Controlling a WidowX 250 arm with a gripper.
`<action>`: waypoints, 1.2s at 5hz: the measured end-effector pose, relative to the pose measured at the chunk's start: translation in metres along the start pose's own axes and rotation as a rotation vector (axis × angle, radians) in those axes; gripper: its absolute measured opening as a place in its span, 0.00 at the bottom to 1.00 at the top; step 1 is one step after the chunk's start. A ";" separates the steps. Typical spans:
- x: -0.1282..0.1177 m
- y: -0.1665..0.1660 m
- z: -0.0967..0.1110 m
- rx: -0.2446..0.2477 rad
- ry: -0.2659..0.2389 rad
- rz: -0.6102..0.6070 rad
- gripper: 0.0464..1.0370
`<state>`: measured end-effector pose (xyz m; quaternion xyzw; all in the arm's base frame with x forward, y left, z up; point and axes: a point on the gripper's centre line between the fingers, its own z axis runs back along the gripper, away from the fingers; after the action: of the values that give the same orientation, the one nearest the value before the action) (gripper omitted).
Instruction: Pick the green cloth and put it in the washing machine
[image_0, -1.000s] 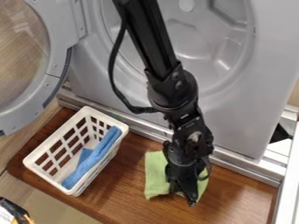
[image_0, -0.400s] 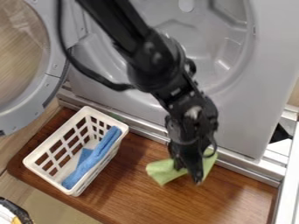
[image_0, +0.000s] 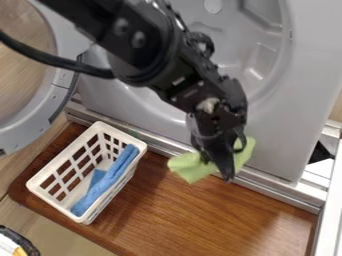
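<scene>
The black gripper (image_0: 226, 172) hangs right of centre, in front of the washing machine (image_0: 280, 135) and below its round opening. Its jaws are closed on the green cloth (image_0: 191, 168), which spreads out on both sides of them. The cloth is lifted off the wooden board, at the height of the machine's lower front edge in view. Part of the cloth's middle is hidden behind the gripper. The machine's door (image_0: 60, 95) stands open at the left.
A white basket (image_0: 50, 172) with a blue cloth (image_0: 107, 181) in it stands on the left of the wooden board (image_0: 220, 220). A metal rail (image_0: 267, 189) runs along the machine's base. A black and white object (image_0: 13, 240) lies at the lower left corner.
The gripper has risen with the green cloth, which has left the board and moved up in the view toward the machine. The arm's upper part has swung left and nearer the camera.
</scene>
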<state>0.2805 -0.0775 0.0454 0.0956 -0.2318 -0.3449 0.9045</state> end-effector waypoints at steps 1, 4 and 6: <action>0.001 0.024 0.018 0.074 -0.025 0.025 0.04; 0.010 0.101 0.046 0.210 -0.126 0.224 0.04; 0.022 0.119 -0.002 0.159 -0.131 0.276 0.04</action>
<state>0.3652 -0.0037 0.0916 0.1113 -0.3277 -0.2033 0.9159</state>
